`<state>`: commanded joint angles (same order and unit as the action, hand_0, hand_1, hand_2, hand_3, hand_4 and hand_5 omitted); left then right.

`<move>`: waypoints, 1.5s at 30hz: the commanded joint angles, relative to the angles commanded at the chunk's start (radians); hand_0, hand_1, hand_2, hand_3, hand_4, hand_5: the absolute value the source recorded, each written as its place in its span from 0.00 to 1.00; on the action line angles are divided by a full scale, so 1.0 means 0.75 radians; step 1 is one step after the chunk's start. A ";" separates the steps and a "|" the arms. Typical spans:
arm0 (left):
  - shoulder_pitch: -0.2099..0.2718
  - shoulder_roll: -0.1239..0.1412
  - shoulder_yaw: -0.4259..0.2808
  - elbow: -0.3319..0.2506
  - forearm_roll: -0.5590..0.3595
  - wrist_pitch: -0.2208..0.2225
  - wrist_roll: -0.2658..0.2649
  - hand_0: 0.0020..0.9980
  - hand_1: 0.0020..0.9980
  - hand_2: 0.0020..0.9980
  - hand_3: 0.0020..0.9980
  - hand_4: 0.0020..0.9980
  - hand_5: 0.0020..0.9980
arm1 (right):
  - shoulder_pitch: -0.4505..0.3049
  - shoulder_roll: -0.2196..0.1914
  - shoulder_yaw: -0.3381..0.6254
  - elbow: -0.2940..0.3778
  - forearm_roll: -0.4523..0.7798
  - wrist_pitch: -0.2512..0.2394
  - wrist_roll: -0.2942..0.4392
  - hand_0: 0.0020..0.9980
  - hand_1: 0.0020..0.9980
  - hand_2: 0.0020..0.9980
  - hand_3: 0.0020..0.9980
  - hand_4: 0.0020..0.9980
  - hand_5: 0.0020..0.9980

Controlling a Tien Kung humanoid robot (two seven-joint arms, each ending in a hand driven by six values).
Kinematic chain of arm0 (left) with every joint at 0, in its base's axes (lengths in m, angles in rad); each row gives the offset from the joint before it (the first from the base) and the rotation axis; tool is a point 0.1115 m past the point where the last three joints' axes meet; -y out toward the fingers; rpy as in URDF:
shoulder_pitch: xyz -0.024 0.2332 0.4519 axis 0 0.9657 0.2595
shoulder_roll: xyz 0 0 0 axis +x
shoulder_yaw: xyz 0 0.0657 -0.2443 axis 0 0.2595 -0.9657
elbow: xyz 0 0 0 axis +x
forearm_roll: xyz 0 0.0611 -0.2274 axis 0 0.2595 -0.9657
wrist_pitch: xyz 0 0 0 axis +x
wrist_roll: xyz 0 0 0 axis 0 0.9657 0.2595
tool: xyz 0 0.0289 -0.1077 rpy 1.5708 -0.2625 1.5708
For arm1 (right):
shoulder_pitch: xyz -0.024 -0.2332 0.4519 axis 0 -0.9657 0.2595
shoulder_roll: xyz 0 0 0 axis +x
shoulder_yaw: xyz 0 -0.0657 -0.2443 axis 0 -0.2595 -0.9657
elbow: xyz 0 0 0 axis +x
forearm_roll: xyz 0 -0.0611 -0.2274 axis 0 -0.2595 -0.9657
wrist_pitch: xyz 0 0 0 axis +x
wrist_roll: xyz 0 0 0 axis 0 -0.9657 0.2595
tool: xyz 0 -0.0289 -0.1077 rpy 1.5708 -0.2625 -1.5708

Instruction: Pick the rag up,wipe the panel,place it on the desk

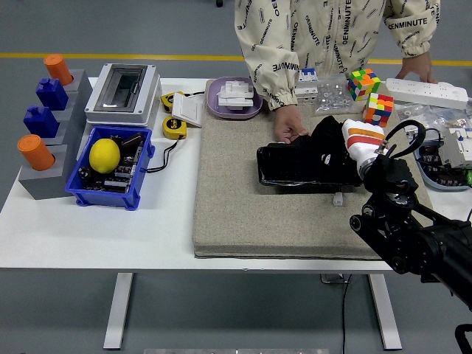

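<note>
Your right hand (356,144), in a white glove with orange and red stripes, lay on the right half of the black panel (306,164). The black rag (329,141) sat bunched under that hand, on the panel. Whether the fingers were curled on the rag or pressed flat on it could not be told; the rag hid them. The panel lay on the grey mat (295,210), long side across the table (96,221).

A person's hand (290,125) rested at the panel's far left edge, fingertips touching it. The person's other hand (417,68) rested on a white power strip (428,92) at the far right. The person's shirt (310,29) bore the repeated print "DENMINUTE".

Left of the mat stood a blue bin (112,171) holding a lemon (105,155). A yellow tape measure (175,127) lay just beside the mat's far left corner; its label was too small to read. Two colour cubes (371,94) stood beyond the panel.
</note>
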<state>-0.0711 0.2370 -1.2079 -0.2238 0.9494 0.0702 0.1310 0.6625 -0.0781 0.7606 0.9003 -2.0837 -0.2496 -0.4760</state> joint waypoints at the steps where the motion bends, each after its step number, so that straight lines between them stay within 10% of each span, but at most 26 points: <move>1: 0.000 0.000 0.000 0.000 0.000 0.000 0.000 0.65 0.66 0.70 0.58 0.68 0.45 | 0.001 0.003 -0.004 0.002 0.001 0.000 0.000 0.40 0.44 0.51 0.52 0.92 0.26; 19: -0.006 0.001 0.007 0.000 -0.004 0.000 0.000 0.65 0.66 0.70 0.58 0.68 0.44 | 0.043 0.101 -0.180 0.038 0.033 0.001 -0.002 0.40 0.44 0.51 0.52 0.92 0.26; 45: -0.005 0.001 0.002 0.004 -0.002 0.000 0.001 0.65 0.66 0.70 0.58 0.68 0.44 | 0.120 0.104 -0.578 0.160 0.109 0.012 -0.005 0.40 0.44 0.51 0.52 0.92 0.26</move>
<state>-0.0745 0.2380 -1.2062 -0.2207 0.9479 0.0705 0.1321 0.7527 0.0000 0.3272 1.0206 -2.0020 -0.2403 -0.4799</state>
